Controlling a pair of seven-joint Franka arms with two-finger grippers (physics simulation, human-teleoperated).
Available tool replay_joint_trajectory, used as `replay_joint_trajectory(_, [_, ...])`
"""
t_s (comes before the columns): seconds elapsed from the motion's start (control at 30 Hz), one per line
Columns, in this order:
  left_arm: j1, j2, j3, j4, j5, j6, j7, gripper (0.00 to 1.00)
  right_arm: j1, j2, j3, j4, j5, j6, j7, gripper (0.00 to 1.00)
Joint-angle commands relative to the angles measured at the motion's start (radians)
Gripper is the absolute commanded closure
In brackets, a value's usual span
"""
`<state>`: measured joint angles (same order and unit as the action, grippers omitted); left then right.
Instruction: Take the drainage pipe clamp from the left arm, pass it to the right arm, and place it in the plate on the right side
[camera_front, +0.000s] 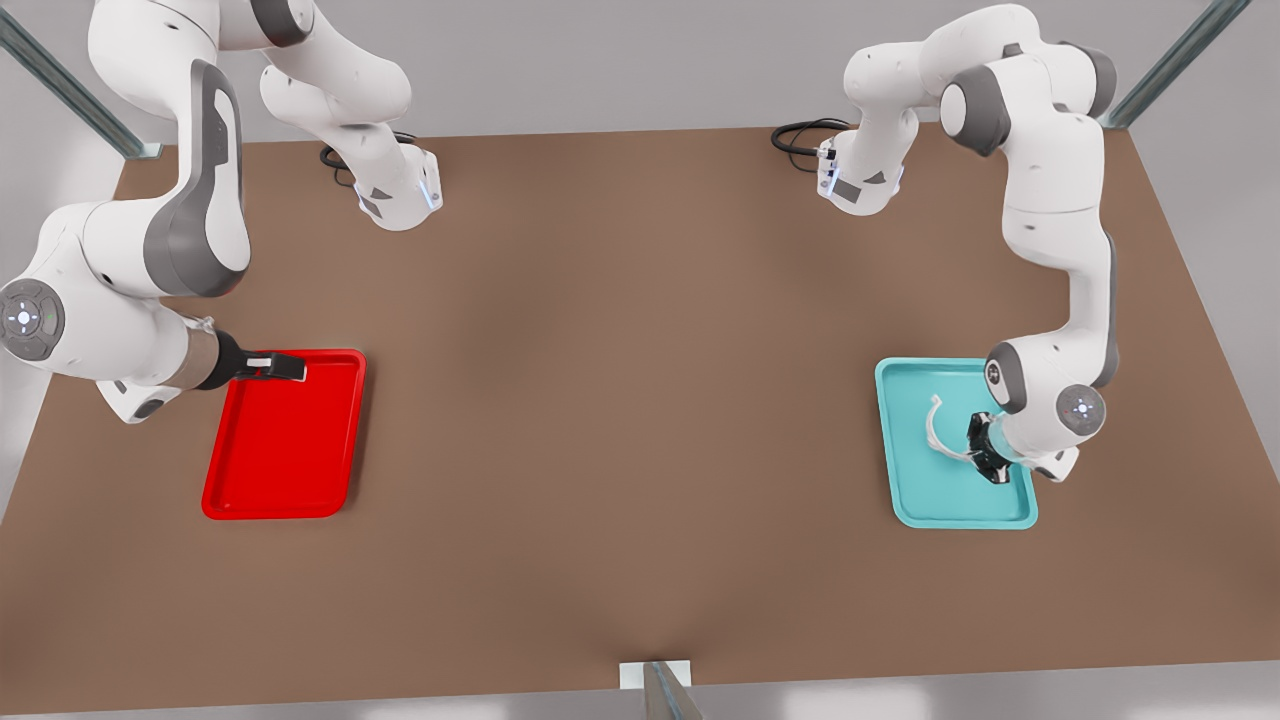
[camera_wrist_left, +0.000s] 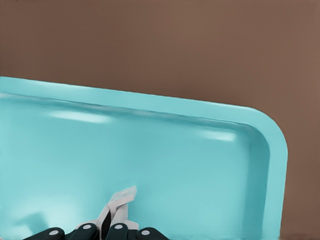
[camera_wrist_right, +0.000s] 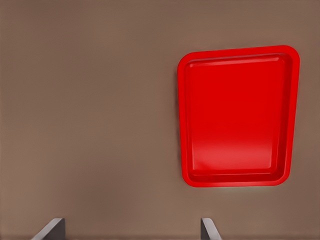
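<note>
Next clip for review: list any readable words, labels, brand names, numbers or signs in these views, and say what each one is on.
No readable text: none.
The red plate, teal tray, drainage pipe clamp and table are plain.
Small glowing dot markings sit on round arm joint caps: lights, not letters.
The left claw is shut on the clamp above the teal tray; the right claw hangs open at the plate's edge.

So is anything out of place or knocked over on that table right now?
Nothing stands out. The red tray and teal tray lie flat on the table. The left gripper pinches the white clamp over the teal tray; the right gripper hovers open.
</note>
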<state>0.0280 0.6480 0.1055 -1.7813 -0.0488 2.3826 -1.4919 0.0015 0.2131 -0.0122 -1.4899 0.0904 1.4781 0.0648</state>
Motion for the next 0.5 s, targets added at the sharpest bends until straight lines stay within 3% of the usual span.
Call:
replay_joint_trajectory(0.0, [-0.008, -0.007, -0.02, 0.017, -0.008, -0.045, -0.01, 0.79, 0.0, -0.001, 0.0, 0.0, 0.0, 0.001, 0.0, 0.0])
replay_joint_trajectory(0.2, [-0.011, 0.001, -0.089, 0.186, -0.016, -0.293, -0.013, 0.79, 0.0, 0.0, 0.0, -0.001, 0.002, 0.001, 0.0, 0.0])
replay_joint_trajectory(0.33, [-0.011, 0.001, -0.105, 0.243, -0.039, -0.367, -0.011, 0.79, 0.0, -0.001, 0.0, -0.001, 0.002, -0.001, 0.0, 0.0])
replay_joint_trajectory(0.47, [-0.033, 0.009, -0.193, 0.322, -0.063, -0.45, -0.033, 0.79, 0.002, 0.0, 0.0, -0.001, 0.002, -0.001, 0.0, 0.0])
